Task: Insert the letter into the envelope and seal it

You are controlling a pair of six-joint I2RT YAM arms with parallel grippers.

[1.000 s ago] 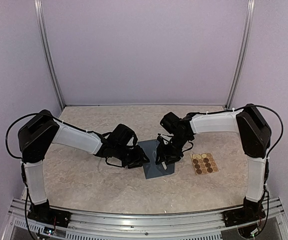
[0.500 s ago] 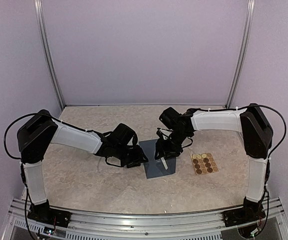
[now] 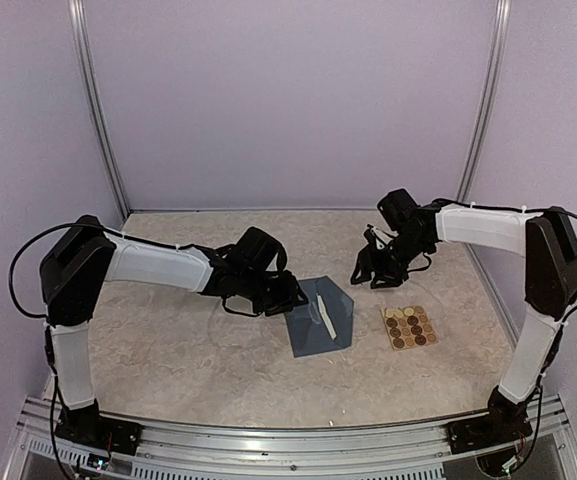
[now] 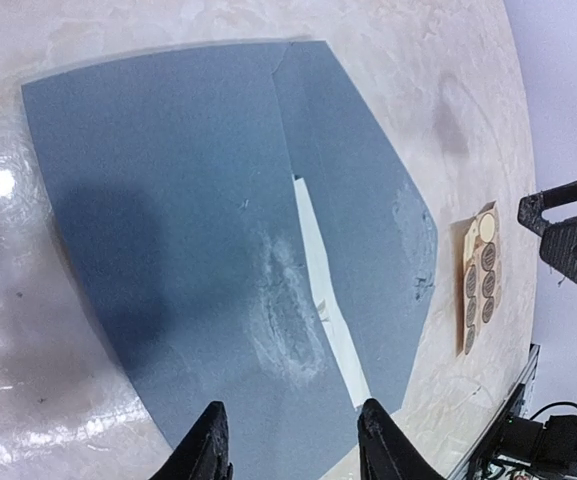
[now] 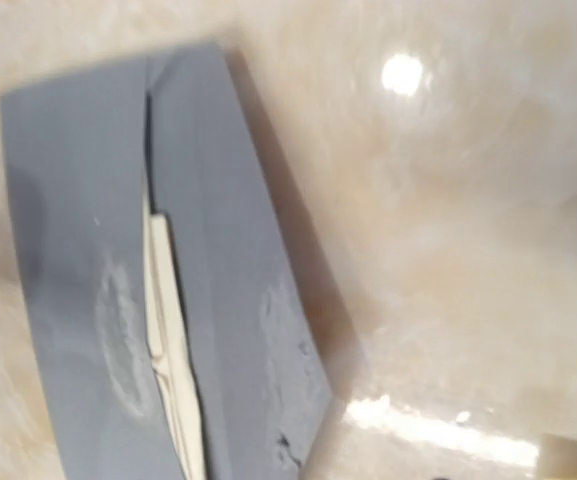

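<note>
Now envelope (image 3: 306, 338) flat, letter (image 3: 326, 318) partly inside, left gripper (image 4: 293, 447) parted, empty, right gripper (image 3: 366, 276) likewise

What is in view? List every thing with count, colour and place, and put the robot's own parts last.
envelope: one, slate blue, flat at mid-table, flap open toward the right
letter: one, cream, only a narrow strip showing at the envelope's mouth
sticker sheet: one, tan with round brown stickers, right of the envelope and apart from it
table: one, beige marbled, under everything
metal posts: two, silver, at the back corners
walls: pale lilac, behind and at both sides
arms: two, white and black, based at the near corners
left hand: one, black, open, at the envelope's left edge
right hand: one, black, open, above the table behind the sticker sheet
</note>
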